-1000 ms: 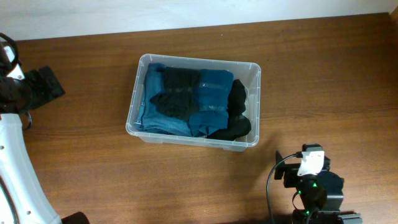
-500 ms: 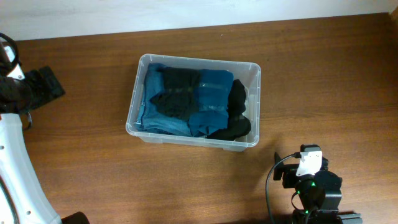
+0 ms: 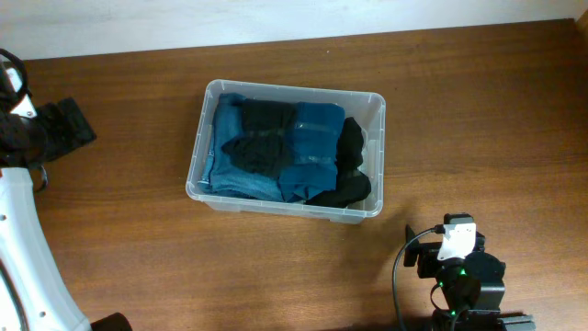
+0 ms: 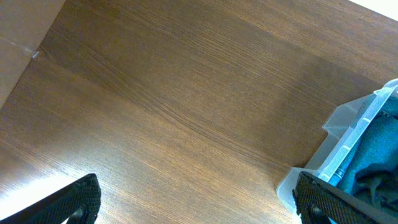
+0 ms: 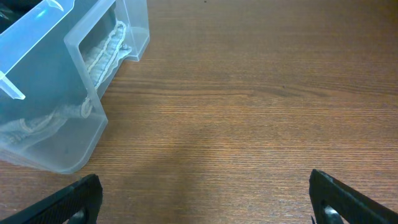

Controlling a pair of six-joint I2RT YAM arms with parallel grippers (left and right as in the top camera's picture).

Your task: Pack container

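The clear plastic container (image 3: 287, 210) stands mid-table, holding folded blue clothes (image 3: 312, 152) and black clothes (image 3: 262, 138). My left gripper (image 3: 66, 124) is at the table's far left, well apart from the container. In the left wrist view it (image 4: 196, 202) is open and empty over bare wood, with the container's corner (image 4: 354, 134) at the right edge. My right gripper (image 3: 439, 257) is near the front edge, right of the container. In the right wrist view it (image 5: 205, 199) is open and empty, with the container's wall (image 5: 74, 93) at the upper left.
The wooden table (image 3: 478, 110) runs to a pale wall at the back. A black cable (image 3: 401, 267) loops beside the right arm. The white left arm (image 3: 23, 248) runs along the left edge.
The right arm has barely moved. The left arm barely shifted. The container and clothes have not moved.
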